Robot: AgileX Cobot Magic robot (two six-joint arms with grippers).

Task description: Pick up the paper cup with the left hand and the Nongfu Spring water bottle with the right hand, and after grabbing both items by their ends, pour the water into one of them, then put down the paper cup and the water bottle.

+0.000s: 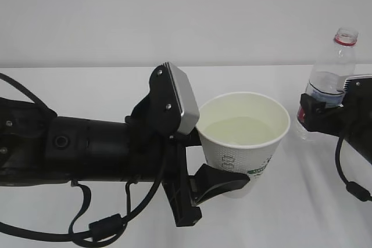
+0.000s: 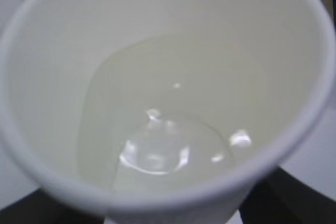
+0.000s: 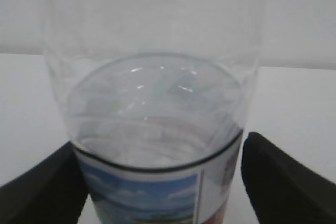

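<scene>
A paper cup (image 1: 244, 140) holding water (image 1: 239, 130) sits pinched low on its wall by the left hand (image 1: 200, 158); whether its base rests on the white bench (image 1: 87, 94) cannot be told, and a rough release or sideways drag risks tipping the thin cup and slopping its contents. At the right edge, the Nongfu Spring water bottle (image 1: 334, 76) stands upright on the bench between the spread fingers of the right hand (image 1: 317, 111), which shows a gap on one side; catching the light bottle on withdrawal could topple it.
</scene>
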